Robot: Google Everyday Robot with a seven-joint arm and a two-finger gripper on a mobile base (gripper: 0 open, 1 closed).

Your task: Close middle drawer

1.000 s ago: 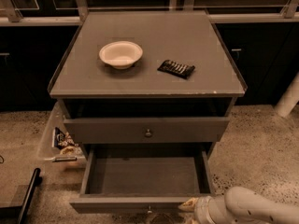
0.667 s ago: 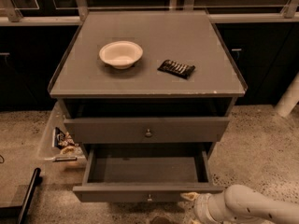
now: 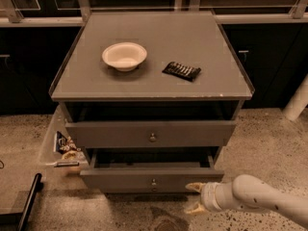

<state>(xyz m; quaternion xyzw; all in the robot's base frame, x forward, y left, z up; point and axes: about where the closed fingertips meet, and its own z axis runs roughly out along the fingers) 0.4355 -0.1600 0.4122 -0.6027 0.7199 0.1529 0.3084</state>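
Low on the cabinet, under the drawer above [image 3: 120, 134], the middle drawer [image 3: 120, 179] stood only partly shut: its front panel and small knob [image 3: 154, 182] jutted forward of the frame, with a dark strip of its inside showing behind. By my reckoning most of the job was done and a short straight push was left. The tool [image 3: 193, 198] sat at the drawer's lower right front, fingers spread and holding nothing; I could not tell whether the upper fingertip touched the panel. Pushing that far off centre might skew the drawer on its runners. Bare floor [image 3: 269, 143] to the right gave the arm room, while a snack bin [image 3: 65, 146] crowded the cabinet's left side. Up on the worktop [image 3: 154, 88], a bowl [image 3: 124, 56] and a dark packet [image 3: 181, 70] lay well clear.
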